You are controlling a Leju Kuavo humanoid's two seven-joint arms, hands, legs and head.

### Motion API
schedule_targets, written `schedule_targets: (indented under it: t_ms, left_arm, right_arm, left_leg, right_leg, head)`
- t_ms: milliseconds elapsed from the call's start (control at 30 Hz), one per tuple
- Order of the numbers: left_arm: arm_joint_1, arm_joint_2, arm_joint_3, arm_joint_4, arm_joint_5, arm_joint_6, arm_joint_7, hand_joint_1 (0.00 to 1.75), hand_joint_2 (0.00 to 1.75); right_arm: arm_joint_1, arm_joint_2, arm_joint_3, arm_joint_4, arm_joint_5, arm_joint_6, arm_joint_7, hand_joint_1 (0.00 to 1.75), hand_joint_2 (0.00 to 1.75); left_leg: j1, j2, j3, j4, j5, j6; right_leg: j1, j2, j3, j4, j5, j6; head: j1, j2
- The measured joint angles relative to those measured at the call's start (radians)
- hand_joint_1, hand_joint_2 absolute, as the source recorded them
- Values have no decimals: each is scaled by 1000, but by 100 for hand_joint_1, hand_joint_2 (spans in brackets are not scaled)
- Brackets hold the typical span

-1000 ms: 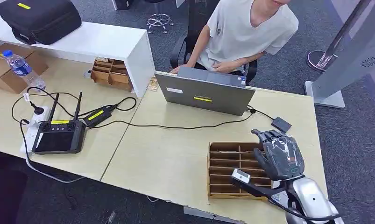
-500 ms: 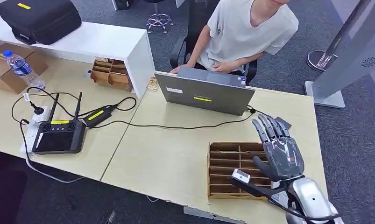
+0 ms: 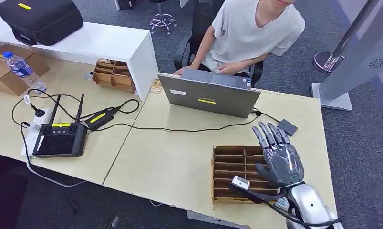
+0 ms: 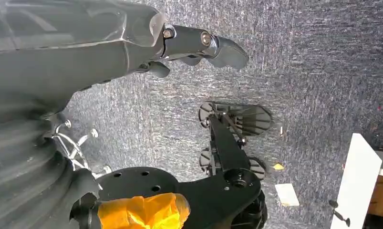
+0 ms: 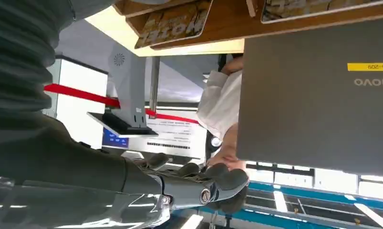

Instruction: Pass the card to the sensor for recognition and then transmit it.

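Fingers [image 3: 270, 135] spread, holding nothing; right hand [image 3: 280, 157] over slotted tray [image 3: 227, 164], likely poised for card pick; sensor [image 3: 287, 127] just beyond fingertips.

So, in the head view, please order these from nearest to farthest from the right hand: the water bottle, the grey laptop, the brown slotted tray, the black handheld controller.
1. Brown slotted tray, directly under the right hand.
2. Grey laptop, beyond it.
3. Black handheld controller, far left.
4. Clear water bottle, far-left corner.
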Motion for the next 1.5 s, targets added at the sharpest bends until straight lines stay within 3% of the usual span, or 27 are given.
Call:
schedule_targets:
  t_ms: [533, 1500]
  left_arm:
    - [0, -4, 0, 0, -10, -2, 10, 0, 175]
    - [-1, -4, 0, 0, -24, -3, 15, 0, 175]
  right_arm:
    - [7, 43, 5, 19, 45, -53, 12, 0, 175]
    - [-35, 66, 13, 87, 71, -27, 9, 0, 175]
  left_leg:
    - [0, 0, 0, 0, 0, 0]
    - [0, 0, 0, 0, 0, 0]
  right_leg:
    - [0, 0, 0, 0, 0, 0]
    - [0, 0, 0, 0, 0, 0]
  head:
    - [0, 0]
    - [0, 0]
